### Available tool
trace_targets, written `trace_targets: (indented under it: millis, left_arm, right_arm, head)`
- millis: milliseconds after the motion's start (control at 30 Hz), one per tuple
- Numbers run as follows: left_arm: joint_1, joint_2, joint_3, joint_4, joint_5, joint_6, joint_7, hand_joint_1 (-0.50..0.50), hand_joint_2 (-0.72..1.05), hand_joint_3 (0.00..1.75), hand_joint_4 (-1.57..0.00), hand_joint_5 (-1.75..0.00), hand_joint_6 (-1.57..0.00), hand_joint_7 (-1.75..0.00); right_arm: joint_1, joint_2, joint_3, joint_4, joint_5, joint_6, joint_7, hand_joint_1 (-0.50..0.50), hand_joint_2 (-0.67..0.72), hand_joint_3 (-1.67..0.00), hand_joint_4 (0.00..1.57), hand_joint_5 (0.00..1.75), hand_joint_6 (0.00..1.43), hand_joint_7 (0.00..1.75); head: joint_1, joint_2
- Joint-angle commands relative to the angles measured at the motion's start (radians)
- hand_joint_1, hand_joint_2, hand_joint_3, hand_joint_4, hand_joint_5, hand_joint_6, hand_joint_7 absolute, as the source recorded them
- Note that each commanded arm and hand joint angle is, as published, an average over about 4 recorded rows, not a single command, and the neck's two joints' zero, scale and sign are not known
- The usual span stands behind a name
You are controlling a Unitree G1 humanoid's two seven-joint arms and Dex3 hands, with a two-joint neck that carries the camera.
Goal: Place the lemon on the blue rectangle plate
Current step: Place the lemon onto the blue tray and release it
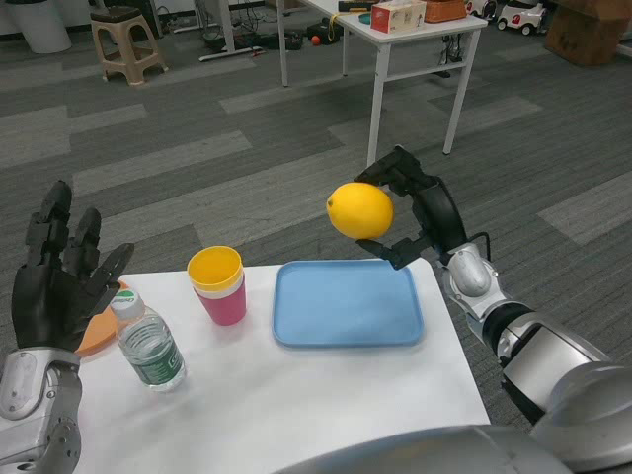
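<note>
My right hand (420, 209) holds the yellow lemon (360, 210) in the air, above the far edge of the blue rectangle plate (348, 303). The plate lies flat on the white table (276, 395), right of centre, with nothing on it. My left hand (57, 275) is raised at the table's left edge, fingers spread and holding nothing.
A yellow cup stacked in a pink cup (219, 284) stands just left of the plate. A clear water bottle (148, 342) stands near my left hand, with an orange plate (102, 334) partly hidden behind it. Beyond the table are grey carpet, another white table (395, 39) and a stool (121, 41).
</note>
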Motion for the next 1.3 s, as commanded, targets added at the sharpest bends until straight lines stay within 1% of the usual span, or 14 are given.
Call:
trace_targets:
  millis: [33, 233, 333, 400, 467, 567, 600, 667, 733, 833, 967, 1100, 1233, 1300]
  left_arm:
    - [-0.007, 0.004, -0.002, 0.012, -0.008, -0.001, -0.003, -0.46, 1.05, 0.09, 0.00, -0.21, 0.00, -0.14]
    - [-0.007, 0.003, -0.008, 0.014, -0.008, -0.001, -0.003, -0.46, 1.05, 0.09, 0.00, -0.21, 0.00, -0.12]
    - [-0.007, 0.003, -0.011, 0.014, -0.009, -0.001, -0.003, -0.46, 1.05, 0.09, 0.00, -0.21, 0.00, -0.12]
    - [-0.007, 0.003, -0.013, 0.014, -0.009, 0.000, -0.003, -0.46, 1.05, 0.09, 0.00, -0.21, 0.00, -0.14]
    - [-0.007, 0.003, -0.015, 0.014, -0.009, 0.001, -0.003, -0.46, 1.05, 0.09, 0.00, -0.21, 0.00, -0.14]
    - [-0.007, 0.003, -0.017, 0.013, -0.010, 0.000, -0.003, -0.46, 1.05, 0.09, 0.00, -0.21, 0.00, -0.14]
    - [-0.007, 0.002, -0.018, 0.013, -0.010, 0.000, -0.003, -0.46, 1.05, 0.09, 0.00, -0.21, 0.00, -0.14]
    - [-0.007, 0.001, -0.019, 0.013, -0.010, 0.000, -0.003, -0.46, 1.05, 0.09, 0.00, -0.21, 0.00, -0.14]
    - [-0.007, 0.000, -0.020, 0.013, -0.011, 0.001, -0.003, -0.46, 1.05, 0.09, 0.00, -0.21, 0.00, -0.14]
    - [-0.007, -0.002, -0.021, 0.014, -0.011, 0.001, -0.003, -0.46, 1.05, 0.09, 0.00, -0.21, 0.00, -0.14]
    - [-0.007, -0.002, -0.025, 0.017, -0.012, 0.001, -0.003, -0.46, 1.05, 0.09, 0.00, -0.21, 0.00, -0.14]
    - [-0.007, -0.004, -0.029, 0.019, -0.012, 0.001, -0.003, -0.46, 1.05, 0.09, 0.00, -0.21, 0.00, -0.14]
    - [-0.007, -0.004, -0.032, 0.021, -0.013, 0.001, -0.003, -0.46, 1.05, 0.09, 0.00, -0.21, 0.00, -0.14]
    - [-0.007, -0.004, -0.033, 0.023, -0.014, 0.001, -0.003, -0.47, 0.87, 0.09, 0.00, -0.21, 0.00, -0.14]
  right_arm:
    - [0.002, -0.012, 0.009, 0.013, 0.010, -0.005, -0.012, -0.12, -0.40, -1.45, 0.80, 0.68, 1.20, 1.59]
    - [-0.016, -0.013, 0.040, 0.079, -0.034, 0.001, -0.012, -0.12, -0.41, -1.43, 0.80, 0.68, 1.20, 1.55]
    - [-0.030, -0.013, 0.061, 0.099, -0.042, 0.005, -0.014, -0.12, -0.41, -1.43, 0.80, 0.68, 1.20, 1.61]
    - [-0.045, -0.013, 0.073, 0.111, -0.058, 0.012, -0.017, -0.14, -0.41, -1.43, 0.80, 0.68, 1.20, 1.61]
    - [-0.058, -0.013, 0.084, 0.125, -0.083, 0.030, -0.018, -0.14, -0.41, -1.47, 0.80, 0.68, 1.20, 1.61]
    - [-0.080, -0.011, 0.097, 0.168, -0.130, 0.087, -0.018, -0.15, -0.41, -1.45, 0.81, 0.68, 1.20, 1.61]
    - [-0.091, -0.009, 0.102, 0.192, -0.154, 0.124, -0.018, -0.16, -0.41, -1.43, 0.82, 0.68, 1.20, 1.59]
    - [-0.108, -0.005, 0.110, 0.227, -0.194, 0.188, -0.018, -0.15, -0.41, -1.45, 0.83, 0.68, 1.20, 1.55]
    - [-0.117, -0.003, 0.112, 0.240, -0.227, 0.240, -0.018, -0.12, -0.41, -1.45, 0.83, 0.68, 1.20, 1.54]
    - [-0.129, 0.003, 0.113, 0.255, -0.275, 0.317, -0.018, -0.12, -0.41, -1.43, 0.85, 0.68, 1.20, 1.54]
    - [-0.148, 0.013, 0.119, 0.284, -0.345, 0.428, -0.018, -0.12, -0.46, -1.43, 0.89, 0.58, 1.22, 1.54]
    - [-0.157, 0.017, 0.146, 0.301, -0.378, 0.489, -0.021, -0.12, -0.48, -1.43, 0.91, 0.58, 1.23, 1.54]
    - [-0.157, 0.023, 0.160, 0.303, -0.389, 0.511, -0.028, -0.12, -0.48, -1.39, 0.90, 0.58, 1.21, 1.54]
    - [-0.157, 0.024, 0.172, 0.303, -0.389, 0.514, -0.033, -0.15, -0.48, -1.39, 0.90, 0.58, 1.20, 1.54]
  head:
    - [-0.001, -0.004]
    - [0.006, -0.013]
    - [0.002, -0.017]
    - [-0.001, -0.022]
    - [-0.001, -0.021]
    - [0.001, -0.023]
    - [0.001, -0.025]
    - [0.002, -0.028]
    - [-0.002, -0.030]
    - [-0.006, -0.035]
    - [-0.005, -0.041]
    - [-0.007, -0.051]
    - [-0.008, -0.053]
    - [-0.009, -0.059]
